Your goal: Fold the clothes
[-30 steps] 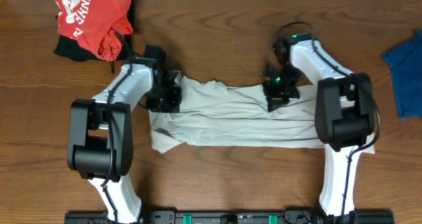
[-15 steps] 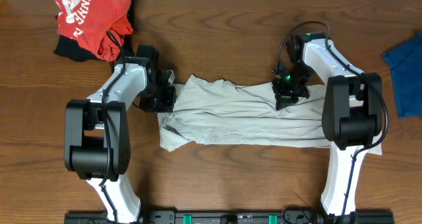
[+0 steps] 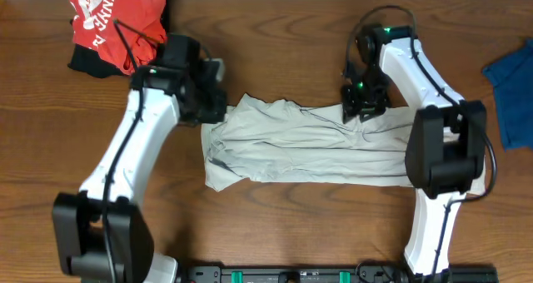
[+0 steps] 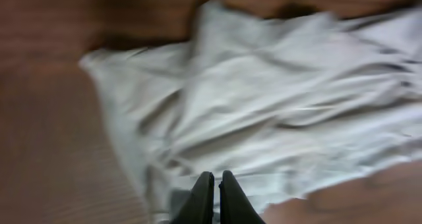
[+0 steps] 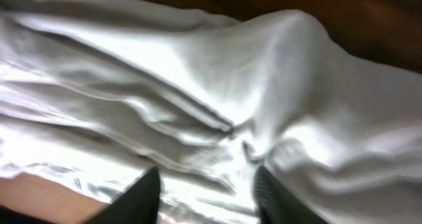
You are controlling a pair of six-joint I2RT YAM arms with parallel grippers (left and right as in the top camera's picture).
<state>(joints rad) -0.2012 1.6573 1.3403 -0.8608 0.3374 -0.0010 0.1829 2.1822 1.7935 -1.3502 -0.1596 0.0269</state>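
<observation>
A light grey garment (image 3: pixel 308 146) lies across the middle of the table as a long wrinkled band. It fills the left wrist view (image 4: pixel 264 99) and the right wrist view (image 5: pixel 198 85). My left gripper (image 3: pixel 213 108) hovers at the garment's far left corner. Its fingers (image 4: pixel 214 179) are pressed together with no cloth seen between them. My right gripper (image 3: pixel 360 108) is over the garment's far edge, right of centre. Its fingers (image 5: pixel 206 188) are spread wide just above the cloth and hold nothing.
A red and black pile of clothes (image 3: pixel 117 25) lies at the far left corner. A blue garment (image 3: pixel 512 91) lies at the right edge. The wooden table (image 3: pixel 275 208) shows in front of the grey garment.
My left arm has risen and swung out, and its gripper has drawn back to the garment's far left corner. The garment's left edge has shifted right. My right gripper has moved slightly away from me.
</observation>
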